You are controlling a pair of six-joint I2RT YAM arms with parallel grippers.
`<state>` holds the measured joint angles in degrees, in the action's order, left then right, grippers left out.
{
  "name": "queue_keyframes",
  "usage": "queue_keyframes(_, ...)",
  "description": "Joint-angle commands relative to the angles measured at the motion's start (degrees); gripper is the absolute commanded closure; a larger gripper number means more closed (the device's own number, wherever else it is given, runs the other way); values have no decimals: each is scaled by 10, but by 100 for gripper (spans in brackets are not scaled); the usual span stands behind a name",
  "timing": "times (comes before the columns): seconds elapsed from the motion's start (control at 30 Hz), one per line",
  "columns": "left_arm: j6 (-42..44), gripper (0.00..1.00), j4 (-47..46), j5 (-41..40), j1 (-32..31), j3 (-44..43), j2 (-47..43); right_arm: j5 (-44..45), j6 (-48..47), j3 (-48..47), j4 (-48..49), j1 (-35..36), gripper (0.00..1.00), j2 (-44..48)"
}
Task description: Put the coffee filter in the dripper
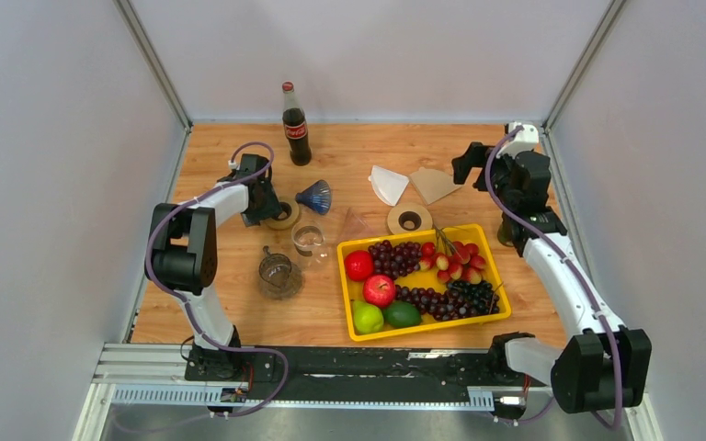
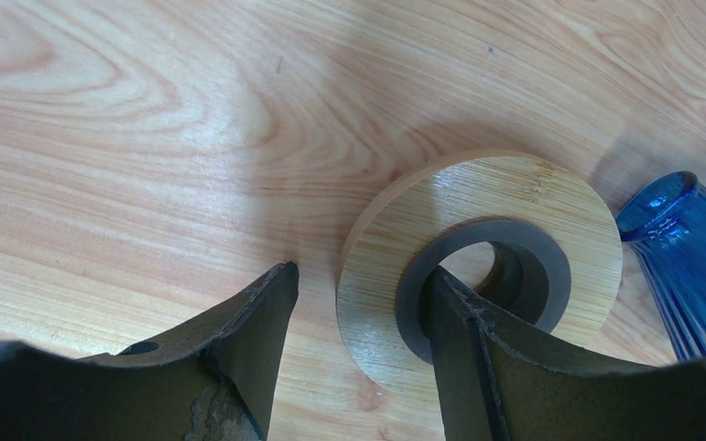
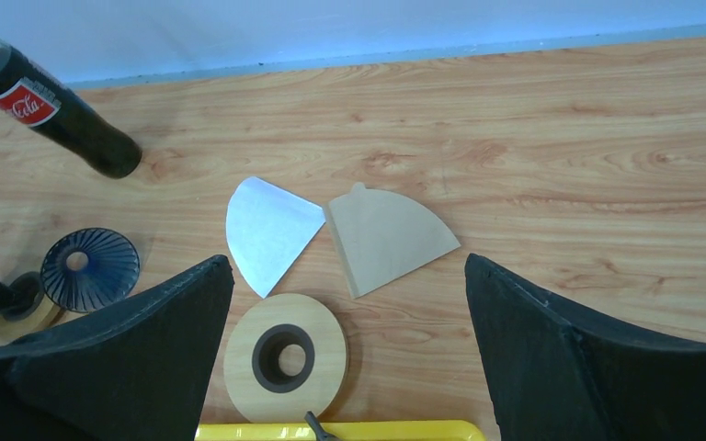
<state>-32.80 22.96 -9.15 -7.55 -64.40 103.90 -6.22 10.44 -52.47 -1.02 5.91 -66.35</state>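
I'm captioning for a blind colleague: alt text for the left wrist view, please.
The left claw straddles the rim of a wooden ring lying on the table, one finger in its dark-lined hole, the other outside, not touching. A blue ribbed glass dripper shows at the picture's right edge.

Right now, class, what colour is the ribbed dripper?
The dripper is blue, clearest in the left wrist view.

matt wooden ring [image 2: 515, 197]; glossy ribbed dripper [image 2: 685, 262]; matt paper filter [image 3: 271, 230]
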Motion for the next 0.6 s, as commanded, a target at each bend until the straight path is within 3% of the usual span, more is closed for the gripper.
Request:
queue_keyframes(0.0,23,36,55,35,-3,9,15,54,43,-7,17,-1,0,49)
queue_keyframes(0.17,34,37,84,37,-3,-13,14,124,62,-23,-18,0,0,87)
queue_keyframes(0.3,29,48,88,34,-4,-2,4,127,43,-49,-41,0,0,78)
queue_keyframes(0.4,25,62,77,36,-3,15,-25,108,29,-48,-41,-1,0,61)
queue_keyframes(0.57,-7,69,12,21,-4,89,-97,35,21,-40,-30,-1,0,17)
